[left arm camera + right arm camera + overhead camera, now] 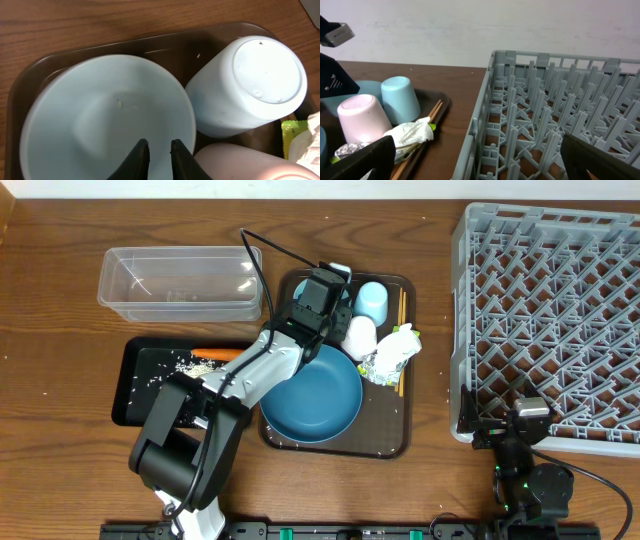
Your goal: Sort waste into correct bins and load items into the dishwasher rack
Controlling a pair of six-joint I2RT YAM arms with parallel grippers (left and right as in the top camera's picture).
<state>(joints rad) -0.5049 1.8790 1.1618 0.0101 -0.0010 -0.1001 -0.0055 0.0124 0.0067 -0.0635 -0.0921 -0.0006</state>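
My left gripper [159, 143], fingers nearly pressed together, hangs over the small pale blue bowl [100, 110]; pale blue cup [250, 85] just beside it.

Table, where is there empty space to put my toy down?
Bare wood lies between the brown tray and the dishwasher rack, and left of the clear tub and black tray. The brown tray itself is packed full.
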